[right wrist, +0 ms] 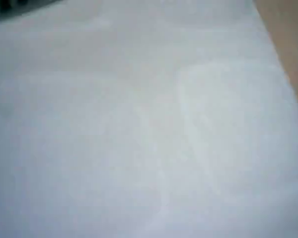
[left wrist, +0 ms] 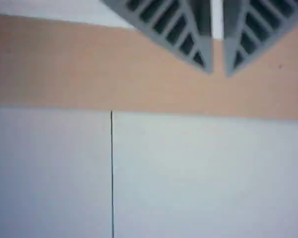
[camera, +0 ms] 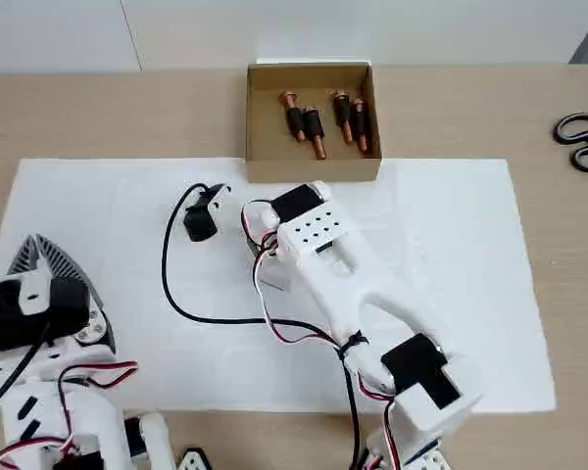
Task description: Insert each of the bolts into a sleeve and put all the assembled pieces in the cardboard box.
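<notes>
The cardboard box [camera: 260, 147] stands at the back middle of the table. Inside it lie several copper bolts in dark sleeves [camera: 316, 130]. The right arm [camera: 314, 240] stretches from the front right to the middle of the white sheet, and its head ends just in front of the box. My left gripper [camera: 47, 257] rests at the front left over the sheet's edge. Its grey ribbed fingers [left wrist: 198, 34] are shut with nothing between them, and they point at the bare wooden tabletop beyond the sheet.
A white paper sheet [camera: 451, 274] covers the middle of the wooden table [camera: 98, 117]. A black camera on a looping cable [camera: 201, 211] lies left of the right arm's head. Scissors [camera: 583, 140] lie at the far right edge.
</notes>
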`<state>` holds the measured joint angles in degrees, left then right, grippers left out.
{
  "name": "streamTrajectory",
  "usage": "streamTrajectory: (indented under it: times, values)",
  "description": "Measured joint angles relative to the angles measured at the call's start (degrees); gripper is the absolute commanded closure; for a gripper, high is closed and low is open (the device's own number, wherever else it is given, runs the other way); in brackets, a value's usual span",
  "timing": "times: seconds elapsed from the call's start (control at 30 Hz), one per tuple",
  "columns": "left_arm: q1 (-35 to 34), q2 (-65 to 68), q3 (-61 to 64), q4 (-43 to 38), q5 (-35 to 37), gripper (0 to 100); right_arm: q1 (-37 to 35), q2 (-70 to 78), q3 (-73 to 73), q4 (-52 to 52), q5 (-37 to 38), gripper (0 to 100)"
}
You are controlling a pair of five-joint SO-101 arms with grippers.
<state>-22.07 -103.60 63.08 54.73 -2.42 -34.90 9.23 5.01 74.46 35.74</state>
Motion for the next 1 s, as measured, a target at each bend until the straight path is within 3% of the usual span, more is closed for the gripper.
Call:
streamTrajectory:
  times: [1.0]
  values:
    - [-0.2, 0.1, 1.6, 0.4, 0.0, 99, 0.1, 8.1, -4.7, 2.2, -2.5, 78.3]
